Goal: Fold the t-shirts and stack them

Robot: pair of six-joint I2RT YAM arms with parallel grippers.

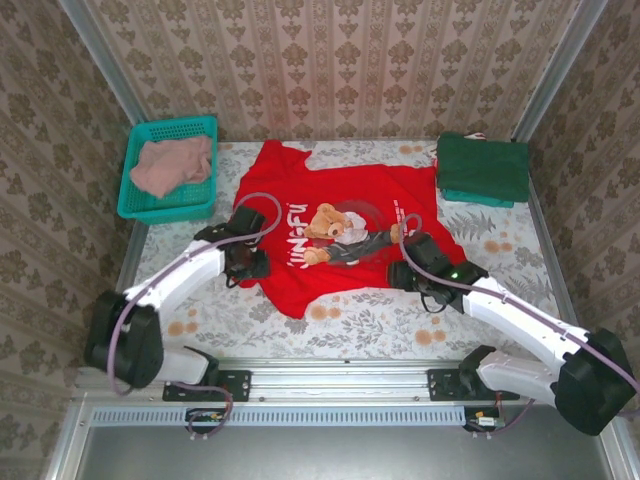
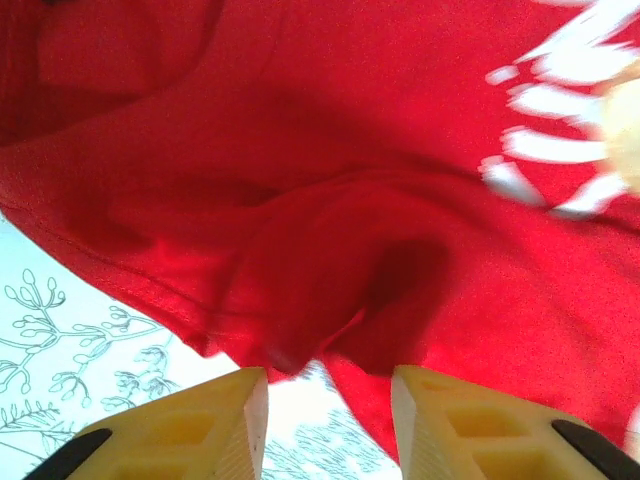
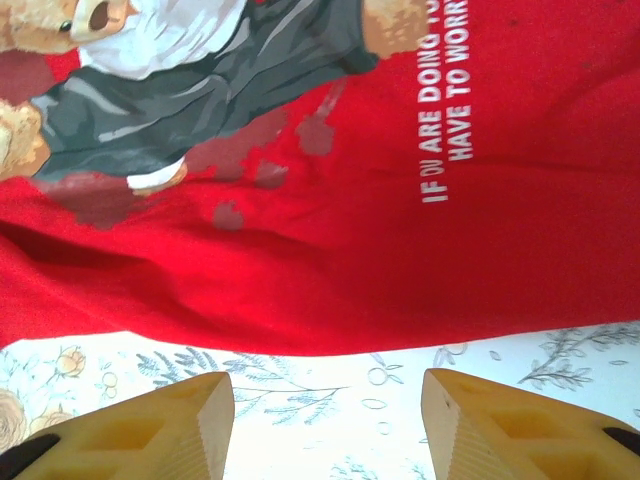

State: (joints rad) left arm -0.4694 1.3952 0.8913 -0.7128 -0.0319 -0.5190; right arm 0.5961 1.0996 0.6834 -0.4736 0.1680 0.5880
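Right gripper gapes beside hem of red t-shirt.

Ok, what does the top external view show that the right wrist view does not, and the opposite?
Top external, not the right wrist: the teal basket holding a pink t-shirt, the folded dark green t-shirts at the far right corner, and the left gripper at the red t-shirt's left side.
Right wrist, not top external: readable white lettering on the shirt, and the right gripper open over bare tablecloth, just short of the hem.
Both: the red t-shirt with its bear print, and the floral tablecloth.
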